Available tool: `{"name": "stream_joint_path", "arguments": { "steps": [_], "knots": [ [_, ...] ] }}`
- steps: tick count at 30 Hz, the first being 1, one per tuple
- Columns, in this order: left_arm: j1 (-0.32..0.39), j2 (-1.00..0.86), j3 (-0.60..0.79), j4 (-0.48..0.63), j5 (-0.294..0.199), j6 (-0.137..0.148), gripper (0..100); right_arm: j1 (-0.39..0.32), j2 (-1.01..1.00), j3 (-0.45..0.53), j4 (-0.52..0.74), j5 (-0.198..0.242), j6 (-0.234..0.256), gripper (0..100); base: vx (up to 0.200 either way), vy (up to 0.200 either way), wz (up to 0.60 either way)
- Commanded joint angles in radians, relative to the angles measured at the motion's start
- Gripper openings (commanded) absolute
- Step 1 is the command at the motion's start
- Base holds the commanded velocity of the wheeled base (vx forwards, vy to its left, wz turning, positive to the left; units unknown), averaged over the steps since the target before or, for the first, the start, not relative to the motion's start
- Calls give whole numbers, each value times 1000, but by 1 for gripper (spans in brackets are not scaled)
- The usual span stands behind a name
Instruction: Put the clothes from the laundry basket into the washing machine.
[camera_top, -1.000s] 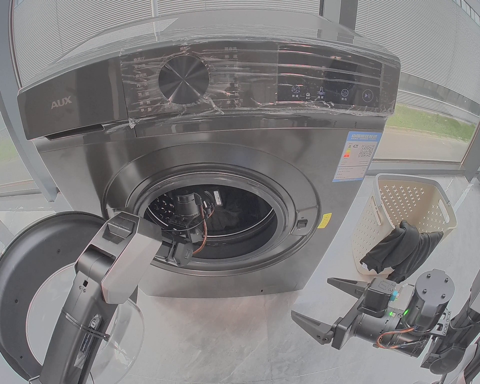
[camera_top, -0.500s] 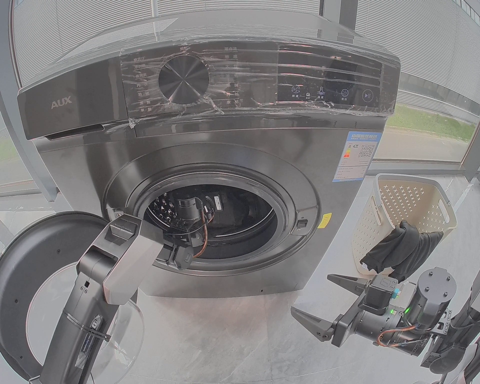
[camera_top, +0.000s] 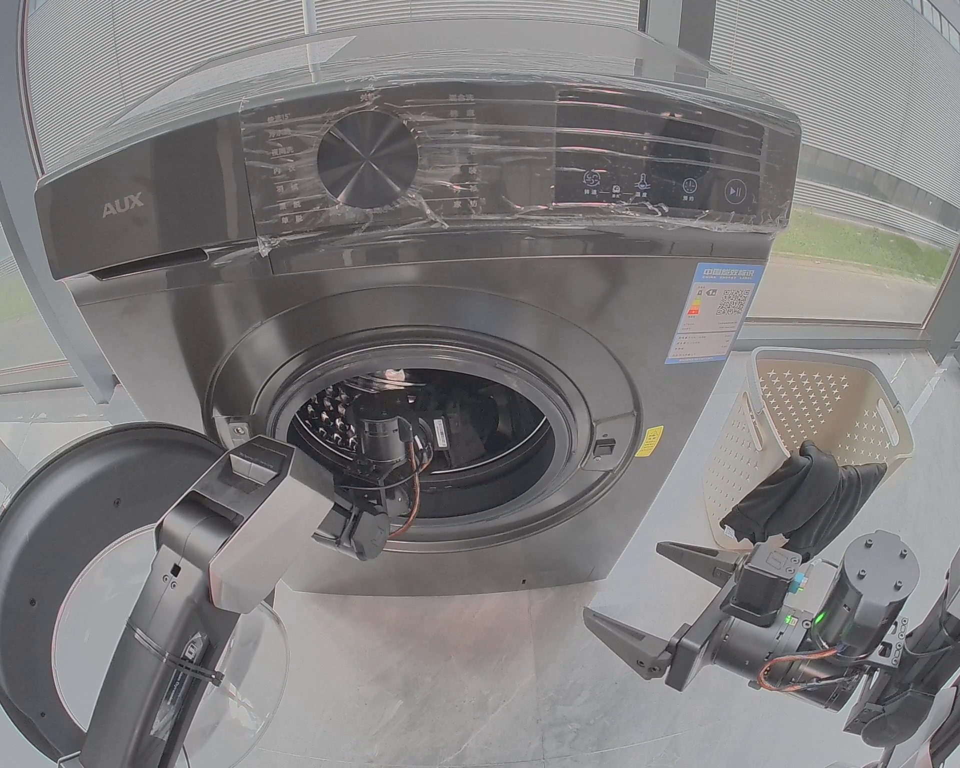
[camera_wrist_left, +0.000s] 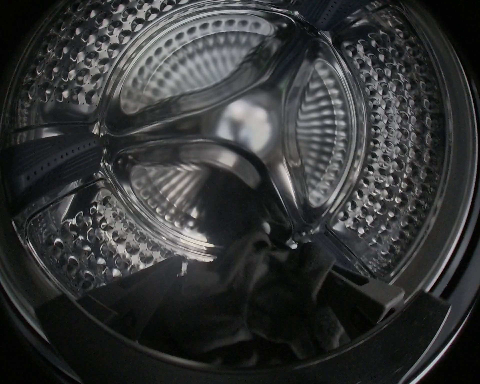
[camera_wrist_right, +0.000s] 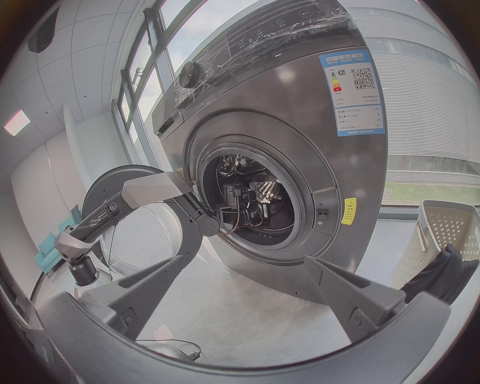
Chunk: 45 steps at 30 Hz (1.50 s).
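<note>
- Grey polished floor (camera_top: 450, 670) runs under a steel-coloured washing machine (camera_top: 150, 330) set before tall windows. Its round door (camera_top: 60, 520) is swung wide open on my left.
- One dark garment (camera_wrist_left: 270, 300) lies heaped at the bottom of the perforated drum (camera_wrist_left: 395, 125), low between my left fingers (camera_wrist_left: 142, 295). I cannot tell whether either finger touches it.
- My left fingers are spread wide and grip nothing.
- More dark clothes (camera_top: 800, 500) drape over the near rim of the cream laundry basket (camera_top: 870, 380). It stands tilted on the floor just beside the machine's right flank.
- My right fingers (camera_top: 625, 640) are released too, splayed in a broad V and empty. They hover over the floor in front of the basket, near the hanging clothes but apart from them, with their tips pointing across toward the machine's front.
- The grey ring of the machine's mouth (camera_top: 600, 400) circles my left wrist, and an orange cable (camera_top: 408, 490) loops beside it at the opening's lower left.
- A blue-and-white sticker (camera_top: 715, 312) sits on the machine's front panel above the basket, and a round dial (camera_top: 367, 158) sits on the film-wrapped control strip.
- My left arm rises from the lower left past the open door, bends at the elbow and passes through the opening into the drum.
- My right arm stays low at my right, with its wrist roughly level above the floor.
</note>
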Motion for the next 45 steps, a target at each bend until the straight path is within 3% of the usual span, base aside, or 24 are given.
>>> {"name": "stream_joint_path", "arguments": {
  "steps": [1, 15, 22, 33, 36, 45],
  "knots": [
    [-32, -50, 125, -16, -1, 4, 100, 0, -1, 1, 0, 0, 0, 100, 0, 0, 0],
    [-92, -232, 419, -21, -11, 11, 100, 0, -8, 0, 0, 0, 0, 100, 0, 0, 0],
    [-135, -300, 581, -118, -12, 10, 100, 0, -10, 1, 0, 0, 0, 100, 0, 0, 0],
    [-204, -419, 752, -176, -12, 2, 100, 0, -14, 6, 0, -1, 0, 100, 0, 0, 0],
    [-226, -531, 864, -181, -12, -6, 100, -15, -19, 6, 3, -17, 0, 100, 0, 0, 0],
    [-246, -898, 1234, -181, -12, -70, 100, -53, -59, 47, 11, -21, -3, 100, 0, 0, 0]
  ]
}}
